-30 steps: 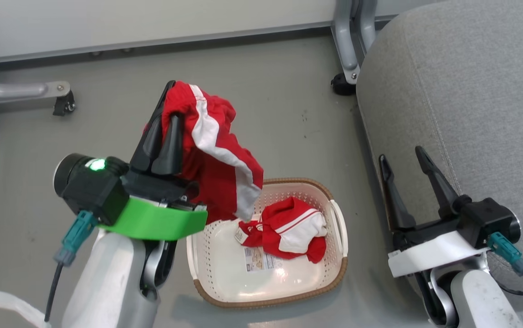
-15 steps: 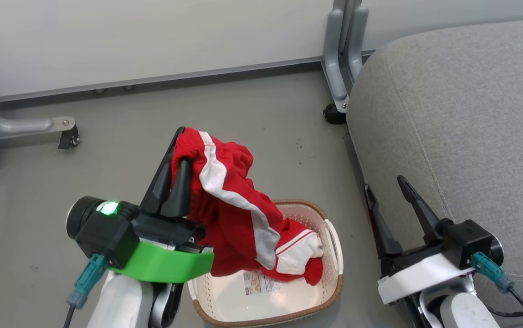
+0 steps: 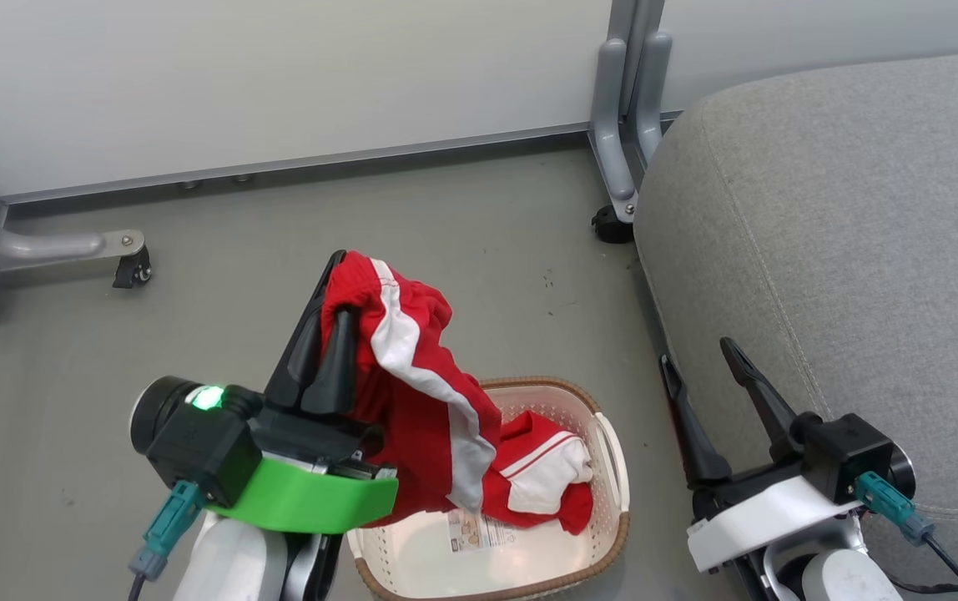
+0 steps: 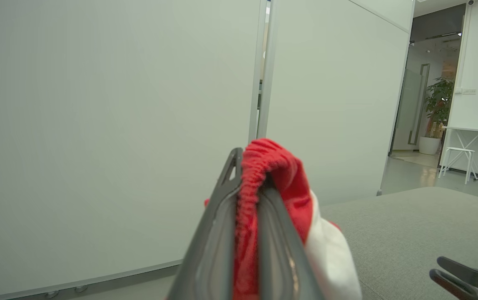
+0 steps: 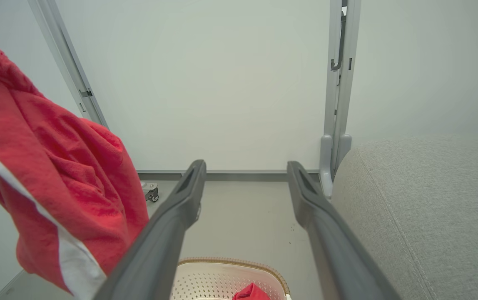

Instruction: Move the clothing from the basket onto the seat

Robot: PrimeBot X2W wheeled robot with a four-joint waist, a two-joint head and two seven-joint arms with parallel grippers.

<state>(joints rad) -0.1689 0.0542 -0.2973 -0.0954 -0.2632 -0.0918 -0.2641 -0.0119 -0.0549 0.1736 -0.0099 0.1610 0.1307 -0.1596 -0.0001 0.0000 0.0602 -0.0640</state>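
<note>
Transfer of clothing, mid-task, read from left to right in the head view. Left gripper (image 3: 340,288): fingers closed tight on the gathered waistband of a red garment with a white stripe (image 3: 412,392). The garment hangs clear of the grey floor (image 3: 195,351), its lower end above the left side of the basket (image 3: 610,467). The left wrist view shows the elastic edge pinched between the two fingers. Basket: standing on the floor and holding a second red-and-white garment (image 3: 542,484), crumpled against its right wall, with the paper label (image 3: 471,527) on its bottom partly bared. Right gripper (image 3: 696,351): fingers spread wide, empty, poised between basket and seat (image 3: 846,250). Seat: at far right, with no clothing on the part in view. Progress, as judged: one garment is lifted but not yet delivered and one is not yet picked up, so neither placement is done.
</note>
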